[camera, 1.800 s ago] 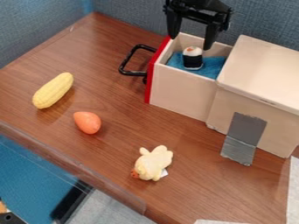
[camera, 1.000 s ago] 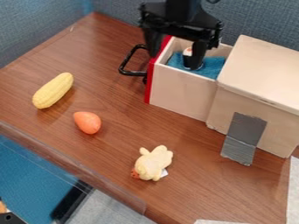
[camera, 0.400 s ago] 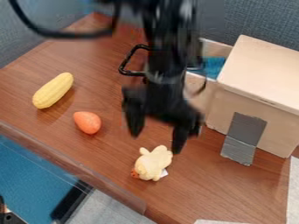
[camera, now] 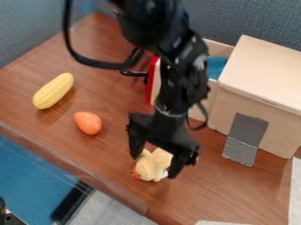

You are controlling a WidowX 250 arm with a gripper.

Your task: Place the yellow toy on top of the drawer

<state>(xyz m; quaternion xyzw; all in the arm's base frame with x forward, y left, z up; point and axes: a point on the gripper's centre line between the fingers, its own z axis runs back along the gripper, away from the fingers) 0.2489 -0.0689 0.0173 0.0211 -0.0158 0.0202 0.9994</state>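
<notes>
Tool (camera: pixel 155 165) spread, straddling yellow toy (camera: pixel 150 168), which lies on tabletop (camera: pixel 217 195) at six o'clock. Advise: centre on plump body, lower fully, close softly; lift high before heading for drawer unit (camera: pixel 267 66), two o'clock.

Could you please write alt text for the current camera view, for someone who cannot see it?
An open black robot gripper straddles a small yellow toy on a brown table. Partly hidden by the arm, a red-fronted drawer stands open from a pale wooden box; yellow corn and an orange egg-shaped object lie at picture left.
</notes>
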